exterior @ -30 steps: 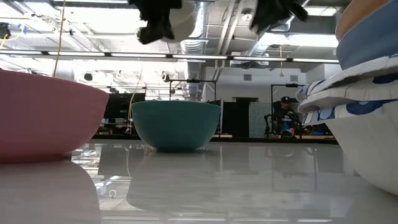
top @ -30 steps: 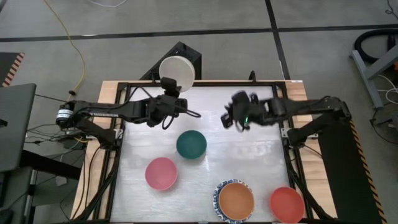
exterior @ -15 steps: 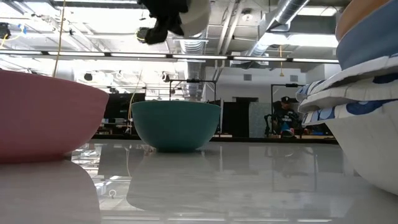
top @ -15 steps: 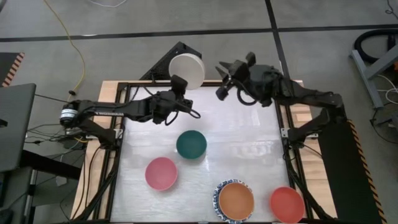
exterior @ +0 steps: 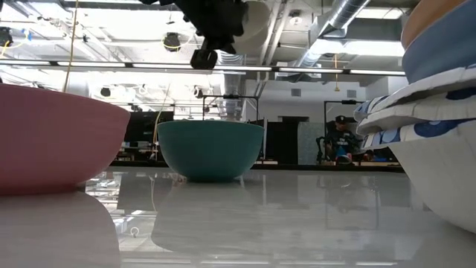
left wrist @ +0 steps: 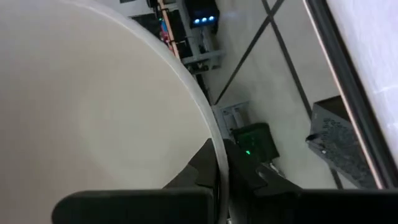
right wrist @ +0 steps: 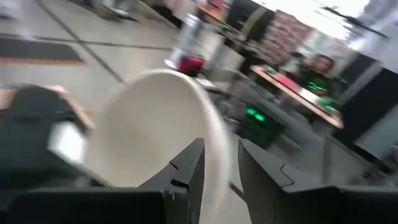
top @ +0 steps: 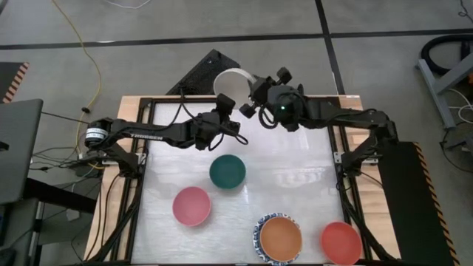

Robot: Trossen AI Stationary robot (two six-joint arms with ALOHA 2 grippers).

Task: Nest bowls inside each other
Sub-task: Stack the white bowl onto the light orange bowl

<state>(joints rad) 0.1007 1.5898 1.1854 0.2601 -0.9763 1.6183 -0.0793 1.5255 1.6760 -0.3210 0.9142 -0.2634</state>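
A plain cream bowl (top: pixel 233 80) hangs on edge in the air over the table's far edge, with my left gripper (top: pixel 228 105) shut on it. My right gripper (top: pixel 251 94) is open and comes at the same bowl (right wrist: pixel 155 130) from the right. Its two fingers stand on either side of the rim (right wrist: pixel 219 149); I see no touch. On the table rest a dark green bowl (top: pixel 227 171), a pink bowl (top: pixel 191 205), a red bowl (top: pixel 341 242) and an orange bowl (top: pixel 280 238) nested in a blue-patterned white one. My left gripper pinches the cream bowl's rim (left wrist: pixel 216 146), one finger inside the bowl and one outside. The fingers point about level, coming from the table's left. The bowl is lifted clear and tipped onto its edge.
In the low view the pink bowl (exterior: pixel 52 141) and a stack of blue and patterned bowls (exterior: pixel 435 112) stand close to the near edge. The green bowl (exterior: pixel 210 149) sits mid-table. Bare tabletop (top: pixel 295 170) lies between the green bowl and the right edge.
My left gripper has carried the cream bowl toward the table's right and rolled, so the bowl, already tipped onto its edge, has turned a little. My right gripper has risen, turned, and moved toward the far edge and left, up to the bowl, until its fingers straddle the rim.
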